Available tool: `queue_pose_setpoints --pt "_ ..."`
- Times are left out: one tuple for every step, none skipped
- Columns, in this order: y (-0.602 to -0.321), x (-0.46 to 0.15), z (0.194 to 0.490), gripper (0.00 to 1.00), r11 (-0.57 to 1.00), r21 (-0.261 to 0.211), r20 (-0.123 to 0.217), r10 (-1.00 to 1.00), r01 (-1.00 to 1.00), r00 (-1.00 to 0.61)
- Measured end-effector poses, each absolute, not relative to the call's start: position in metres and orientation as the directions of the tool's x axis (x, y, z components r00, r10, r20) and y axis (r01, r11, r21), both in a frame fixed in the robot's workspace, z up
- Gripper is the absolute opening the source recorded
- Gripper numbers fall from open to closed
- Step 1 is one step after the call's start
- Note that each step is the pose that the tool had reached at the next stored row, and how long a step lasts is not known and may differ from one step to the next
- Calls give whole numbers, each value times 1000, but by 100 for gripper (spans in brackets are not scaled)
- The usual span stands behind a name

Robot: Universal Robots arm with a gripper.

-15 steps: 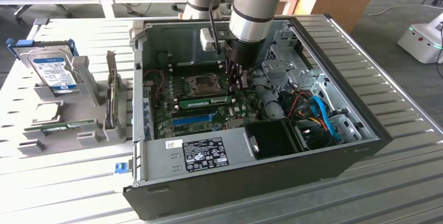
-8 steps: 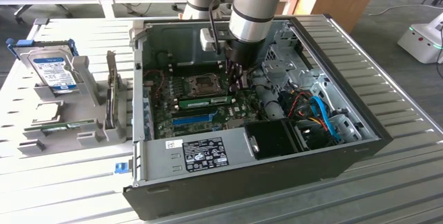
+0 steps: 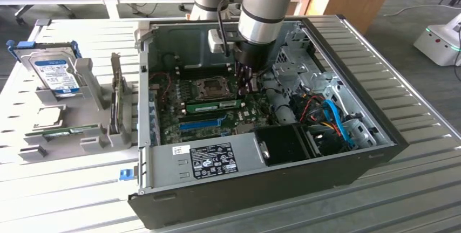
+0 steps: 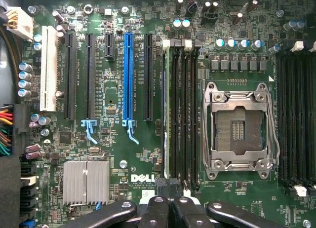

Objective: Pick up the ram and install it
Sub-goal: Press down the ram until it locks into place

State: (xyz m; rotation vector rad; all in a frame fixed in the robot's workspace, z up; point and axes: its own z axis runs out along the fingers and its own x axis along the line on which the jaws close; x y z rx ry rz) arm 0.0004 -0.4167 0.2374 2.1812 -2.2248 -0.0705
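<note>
A green ram stick (image 3: 212,105) stands on edge in a memory slot of the motherboard, just beside the CPU socket (image 3: 214,86). In the wrist view it appears edge-on as a thin strip (image 4: 167,119) in the black slot furthest from the socket (image 4: 239,124). My gripper (image 3: 246,84) reaches down into the open computer case (image 3: 374,136). Its black fingers are shut (image 4: 170,184) over one end of the memory slots, with nothing visible between them. Another ram stick (image 3: 72,131) lies in the grey holder on the exterior view's left.
A silver hard drive (image 3: 58,74) with a blue label stands in the holder outside the case. On the board are a long blue slot (image 4: 128,75), black expansion slots and a ribbed heat sink (image 4: 86,181). Cables and a black fan box (image 3: 288,144) crowd the case's right side.
</note>
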Motion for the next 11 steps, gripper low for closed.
queue_pose_setpoints --pt "-417 0 237 11 19 50 -14 -1000 -999 -20" --pt "-417 0 237 11 19 49 -14 -1000 -999 -20" --pt "-417 0 236 11 19 49 -14 -1000 -999 -20" --pt "-417 0 236 11 19 48 -14 -1000 -999 -20" --pt "-417 0 235 11 19 48 -14 -1000 -999 -20" --pt "-417 0 234 11 19 48 -14 -1000 -999 -20" --pt "-417 0 234 11 19 47 -14 -1000 -999 -20" --pt "-417 0 233 11 19 46 -14 -1000 -999 -20" --pt "-417 0 233 11 19 46 -14 -1000 -999 -20" --pt "-417 0 233 11 19 46 -14 -1000 -999 -20" --pt "-417 0 233 11 19 46 -14 -1000 -999 -20"
